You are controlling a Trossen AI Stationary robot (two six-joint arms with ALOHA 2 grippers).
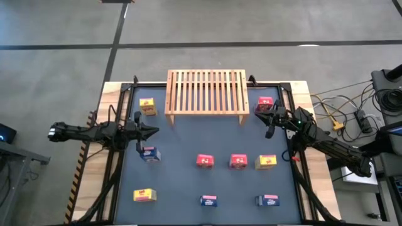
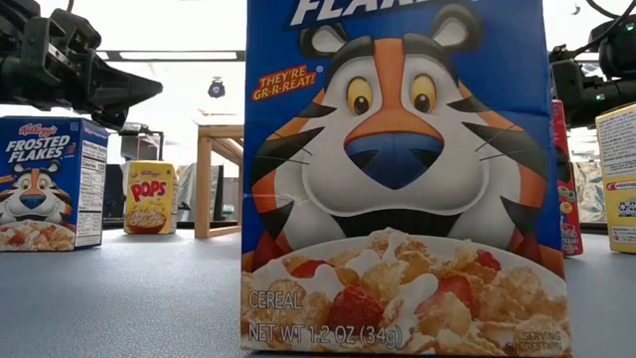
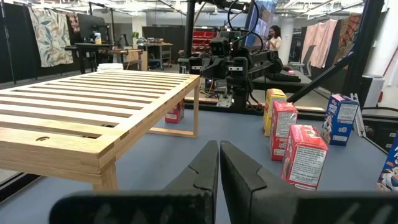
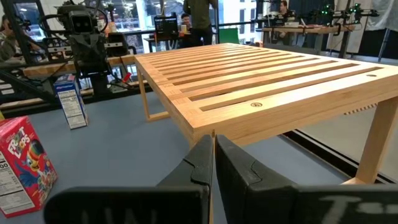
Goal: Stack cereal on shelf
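The left gripper (image 1: 152, 131) and right gripper (image 1: 259, 110) hung with fingers together, empty, flanking the bare shelf (image 1: 206, 91) at the far side. All nine cereal boxes (image 1: 205, 161) sat scattered on the surface (image 1: 188, 182), so stacking had apparently not begun. Next, a gripper would probably need to part and descend over a nearby box.

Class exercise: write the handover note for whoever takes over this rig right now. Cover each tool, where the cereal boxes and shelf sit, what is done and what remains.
Left tool: shut, empty, over the mat's left side near a blue box.
Right tool: shut, empty, beside the shelf's right end, near a red box.
Shelf: at the far edge, nothing on its slats.
Cereal: all nine boxes stand on the mat.
Done: nothing stacked.
Left: all nine boxes.
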